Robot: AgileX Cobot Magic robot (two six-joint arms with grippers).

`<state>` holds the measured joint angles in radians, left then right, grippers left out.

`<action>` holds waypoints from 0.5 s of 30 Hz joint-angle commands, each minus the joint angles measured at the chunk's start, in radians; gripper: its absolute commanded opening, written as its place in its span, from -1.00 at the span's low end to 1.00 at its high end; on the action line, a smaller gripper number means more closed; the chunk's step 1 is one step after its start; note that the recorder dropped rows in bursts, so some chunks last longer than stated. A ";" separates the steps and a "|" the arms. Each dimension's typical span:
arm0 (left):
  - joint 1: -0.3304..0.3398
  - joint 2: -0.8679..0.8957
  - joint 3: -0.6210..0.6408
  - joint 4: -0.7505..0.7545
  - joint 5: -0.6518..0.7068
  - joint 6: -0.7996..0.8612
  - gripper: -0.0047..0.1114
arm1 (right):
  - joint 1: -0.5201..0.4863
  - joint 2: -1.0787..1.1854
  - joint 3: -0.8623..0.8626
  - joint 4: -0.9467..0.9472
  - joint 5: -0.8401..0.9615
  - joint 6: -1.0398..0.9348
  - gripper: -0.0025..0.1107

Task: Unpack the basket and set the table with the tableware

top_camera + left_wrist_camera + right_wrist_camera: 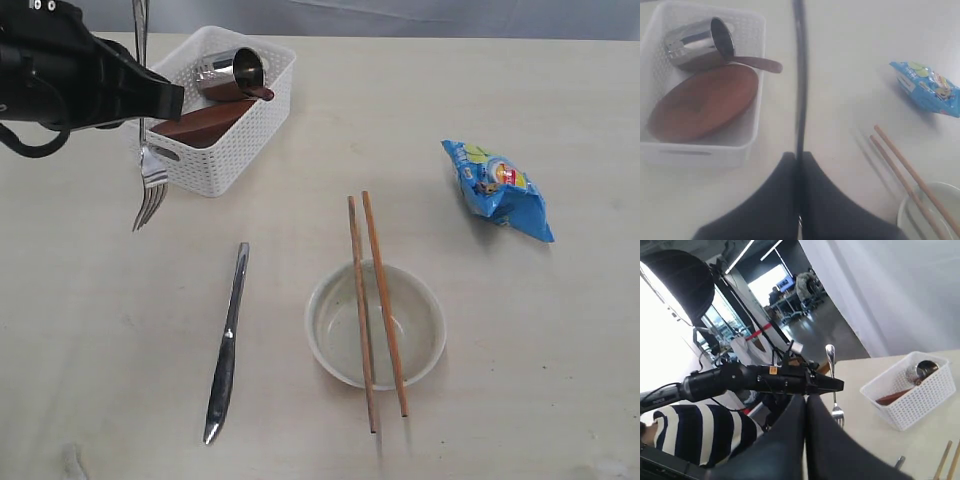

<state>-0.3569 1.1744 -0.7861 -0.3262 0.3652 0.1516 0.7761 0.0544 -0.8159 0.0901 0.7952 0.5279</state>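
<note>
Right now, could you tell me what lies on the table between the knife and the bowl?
Nothing: in the exterior view the table between the knife and the bowl is bare.

The basket (243, 148) stands at the far left of the table (100, 330) and holds the saucer (205, 120), with the cup (243, 68) on its side at the far end and the spoon (242, 92) beneath the cup's mouth. The fork (150, 190) hangs upright above the table, just beside the basket's near left corner. Nearer, the knife (226, 345) lies left of the bowl (335, 345), the chopsticks (384, 300) lie side by side across the bowl, and the snack bag (497, 188) lies well apart, behind and to the right.
</note>
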 commanded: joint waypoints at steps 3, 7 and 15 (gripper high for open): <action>-0.005 -0.007 -0.007 0.000 -0.018 -0.003 -0.92 | 0.004 -0.018 -0.041 0.017 -0.052 0.004 -0.95; -0.005 -0.003 -0.009 0.007 -0.018 -0.034 -0.92 | 0.004 -0.007 -0.030 -0.020 -0.133 -0.027 -0.95; -0.005 0.071 -0.225 0.315 0.214 -0.171 -0.92 | 0.004 0.126 0.051 -0.020 -0.136 0.009 -0.95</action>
<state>-0.3569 1.2382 -0.9264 -0.1385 0.5003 0.0604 0.7780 0.1461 -0.7784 0.0787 0.6656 0.5325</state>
